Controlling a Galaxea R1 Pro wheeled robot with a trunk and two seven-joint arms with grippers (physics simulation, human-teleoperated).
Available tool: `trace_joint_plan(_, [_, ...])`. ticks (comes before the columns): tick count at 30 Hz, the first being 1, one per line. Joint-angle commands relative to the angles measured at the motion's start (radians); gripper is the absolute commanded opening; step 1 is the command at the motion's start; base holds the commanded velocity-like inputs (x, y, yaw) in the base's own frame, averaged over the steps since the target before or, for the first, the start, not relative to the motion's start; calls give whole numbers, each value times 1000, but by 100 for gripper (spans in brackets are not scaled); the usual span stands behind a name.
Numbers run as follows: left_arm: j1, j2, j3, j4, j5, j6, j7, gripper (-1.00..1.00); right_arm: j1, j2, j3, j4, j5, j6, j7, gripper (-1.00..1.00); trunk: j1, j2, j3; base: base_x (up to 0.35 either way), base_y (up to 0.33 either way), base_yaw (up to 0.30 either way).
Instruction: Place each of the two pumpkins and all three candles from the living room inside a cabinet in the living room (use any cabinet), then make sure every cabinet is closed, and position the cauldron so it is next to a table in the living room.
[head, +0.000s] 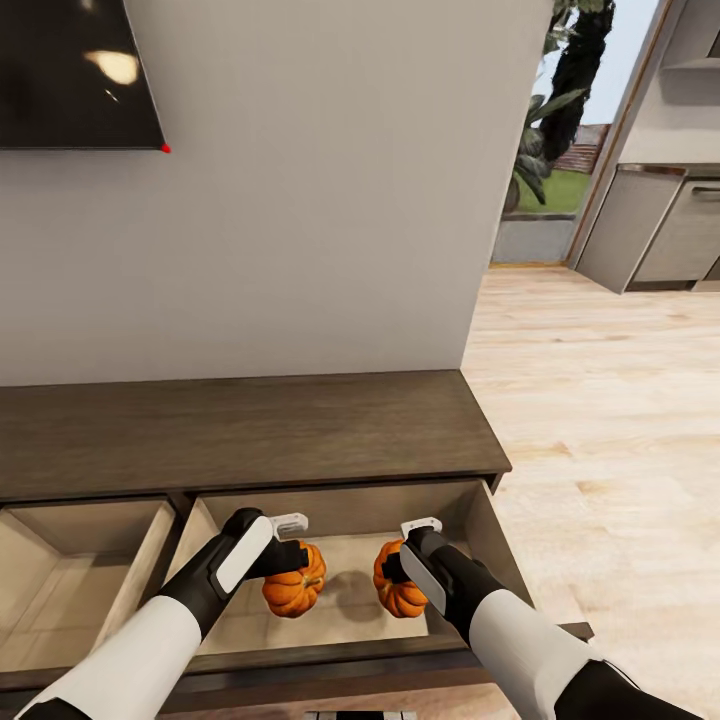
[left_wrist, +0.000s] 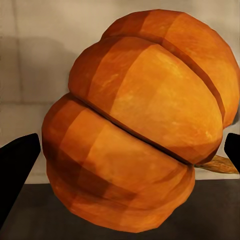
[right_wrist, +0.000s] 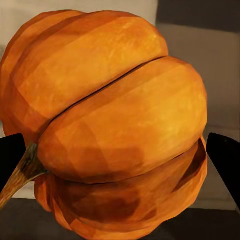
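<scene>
Head view: long dark wood cabinet (head: 240, 430) seen against grey wall, black TV (head: 75, 70) mounted above at L. Two drawers pulled open; the R drawer (head: 345, 590) has both arms reaching into it.

L gripper (head: 290, 572) is closed on L pumpkin (head: 296, 585); pumpkin held inside the R drawer, shadow seen on drawer floor by it. L wrist view: same pumpkin (left_wrist: 140, 135) sits between the two dark fingertips (left_wrist: 17, 170), stem pointing sideways; fingers pressed at both flanks.

R gripper (head: 392, 575) is closed on R pumpkin (head: 400, 585), also held inside the R drawer, near L pumpkin but not touching it. R wrist view: pumpkin (right_wrist: 110, 125) gripped between dark fingertips (right_wrist: 225, 160), stem (right_wrist: 20, 172) lying by one finger.

Whether either pumpkin rests on drawer floor cannot be told. L drawer (head: 80, 580) is open too. Light plank floor (head: 600, 400) seen to R, w/ grey kitchen units (head: 650, 230) beyond.
</scene>
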Motion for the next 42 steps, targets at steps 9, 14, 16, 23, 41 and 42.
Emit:
trace_joint_plan(9, [-1,0,-3,-1,9,1,8,-100,-1,-1,7,-2,-11,3,-9,100,0,0,-1,0,0,0])
trace_joint_plan(14, [-1,0,-3,-2,9,1,8,100,-1,-1,7,-2,-11,3,-9,100,0,0,-1,0,0,0])
trace_joint_plan(16, [-1,0,-3,-2,9,1,8,100,-1,-1,7,-1,-11,3,-9,100,0,0,-1,0,0,0])
trace_joint_plan(23, [-1,0,-3,-2,9,1,8,100,-1,-1,7,-2,-11,3,-9,100,0,0,-1,0,0,0])
trace_joint_plan(41, [-2,-1,-1,-1,10,4,12,100,-1,-1,7,-2,-11,3,-9,100,-7,3,57,0,0,0])
trace_joint_plan(42, [-2,-1,-1,-1,10,5,12,100,-1,-1,7,-2,-11,3,-9,100,-7,3,61,0,0,0])
